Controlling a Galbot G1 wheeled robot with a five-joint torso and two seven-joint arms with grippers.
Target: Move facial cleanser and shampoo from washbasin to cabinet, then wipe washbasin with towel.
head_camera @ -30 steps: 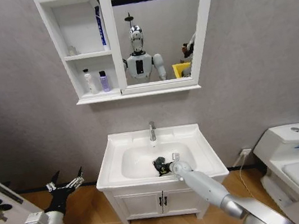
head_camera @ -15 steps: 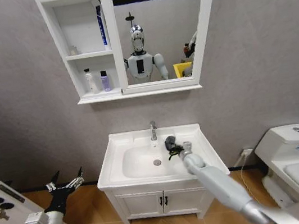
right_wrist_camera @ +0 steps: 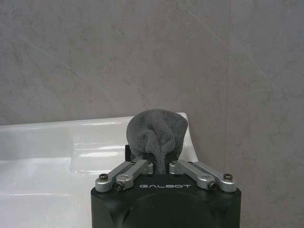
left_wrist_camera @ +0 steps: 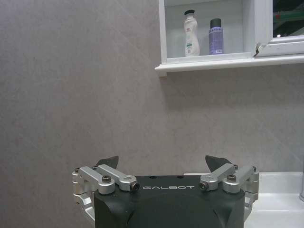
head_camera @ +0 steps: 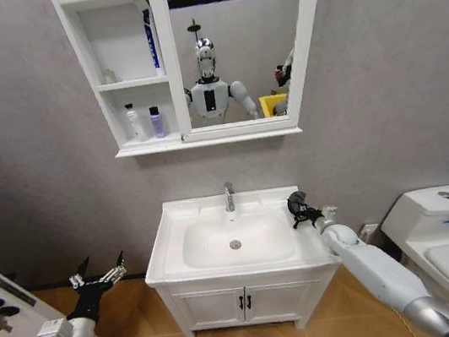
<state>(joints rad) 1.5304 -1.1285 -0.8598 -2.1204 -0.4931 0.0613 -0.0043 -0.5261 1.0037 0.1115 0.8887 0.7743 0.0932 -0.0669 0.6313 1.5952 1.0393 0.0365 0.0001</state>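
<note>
Towel, dark grey and bunched, pinched in my right fingers over the washbasin's back right corner for wiping, two bottles already shelved in the cabinet, my left fingers spread and idle, low beside the vanity.

Head camera looks down on the washbasin from afar — both wrist cameras face the wall, sharing its rim.
</note>
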